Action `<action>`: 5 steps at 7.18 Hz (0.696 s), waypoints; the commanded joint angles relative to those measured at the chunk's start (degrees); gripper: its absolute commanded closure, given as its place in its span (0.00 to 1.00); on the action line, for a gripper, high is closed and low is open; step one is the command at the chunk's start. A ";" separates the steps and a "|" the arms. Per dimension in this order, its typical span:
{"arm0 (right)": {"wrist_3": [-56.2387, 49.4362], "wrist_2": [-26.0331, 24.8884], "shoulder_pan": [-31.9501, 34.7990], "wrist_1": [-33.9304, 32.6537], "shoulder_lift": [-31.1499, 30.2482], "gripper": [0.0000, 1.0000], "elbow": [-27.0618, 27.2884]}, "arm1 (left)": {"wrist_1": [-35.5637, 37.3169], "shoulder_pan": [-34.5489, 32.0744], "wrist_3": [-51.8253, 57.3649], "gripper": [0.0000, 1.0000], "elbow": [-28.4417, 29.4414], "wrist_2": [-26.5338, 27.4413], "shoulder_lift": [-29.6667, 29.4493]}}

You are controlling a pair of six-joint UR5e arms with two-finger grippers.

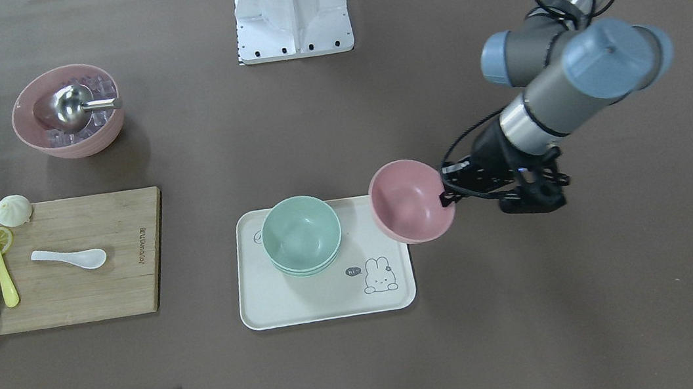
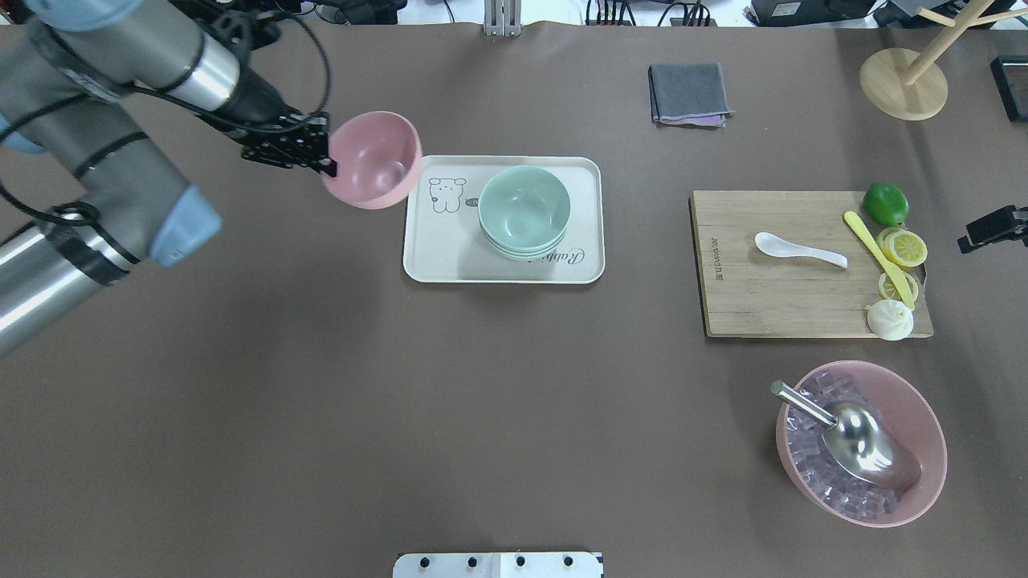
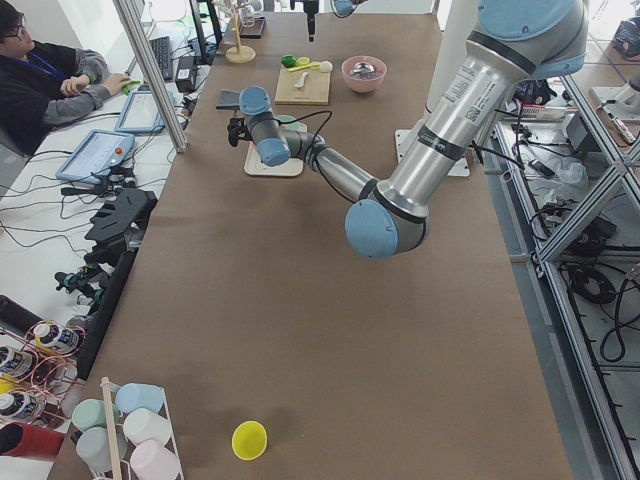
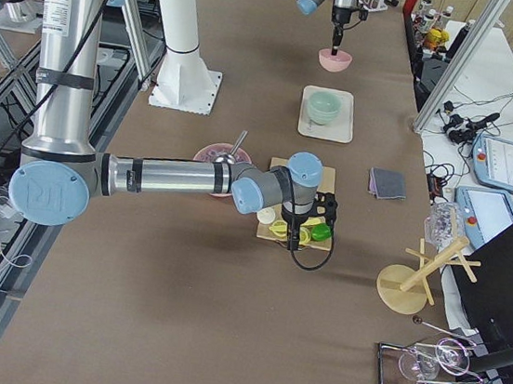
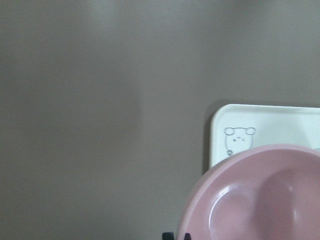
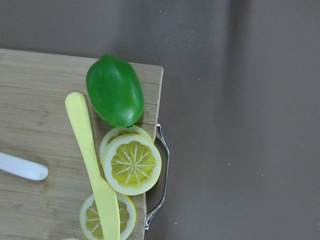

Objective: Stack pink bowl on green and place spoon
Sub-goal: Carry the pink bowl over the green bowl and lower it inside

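In the front-facing view the left arm's blue-capped elbow [image 1: 607, 57] looms nearest the lens. Below it the left gripper [image 1: 449, 196] pinches the rim of the pink bowl [image 1: 410, 201] at the bowl's 3 o'clock. The bowl hangs tilted over the 2 o'clock corner of the tray [image 1: 333, 302], just beside the green bowl [image 1: 300, 234]. That bowl sits on the tray and appears to top a nest of like bowls. The spoon [image 1: 70, 257] lies well apart on the cutting board [image 1: 100, 291], at the tray's 9 o'clock.

Overhead, the pink bowl is at the tray's 10 o'clock and not yet above the green one. The right gripper [image 2: 992, 229] shows only as a black piece at the frame's 3 o'clock edge, so its jaws cannot be told.

The left wrist view has the pink bowl filling the 5 o'clock corner, with the tray's corner behind it.

The right wrist view shows a lime [image 6: 115, 90], lemon slices [image 6: 132, 162], a yellow knife [image 6: 92, 165] and the spoon's handle end at 9 o'clock, but no fingers.

The step in hand looks like the stacking carry. The next move calls for centring the pink bowl over the green one, levelling it, lowering it and letting go. The spoon seems left for the right arm.
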 commanded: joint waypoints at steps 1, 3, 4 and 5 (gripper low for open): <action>0.00 0.00 0.00 0.00 0.07 0.00 0.00 | 9.48 5.16 -3.69 1.00 2.34 5.95 -9.90; 0.00 0.00 0.00 0.00 0.16 0.00 0.00 | 10.77 7.35 -5.43 1.00 5.06 10.40 -12.84; 0.00 0.00 0.00 0.00 0.16 0.00 -0.08 | 10.69 7.97 -7.53 1.00 8.99 12.88 -16.15; 0.00 0.00 0.00 0.00 0.16 0.00 0.00 | 10.68 8.59 -7.47 1.00 10.51 13.25 -16.71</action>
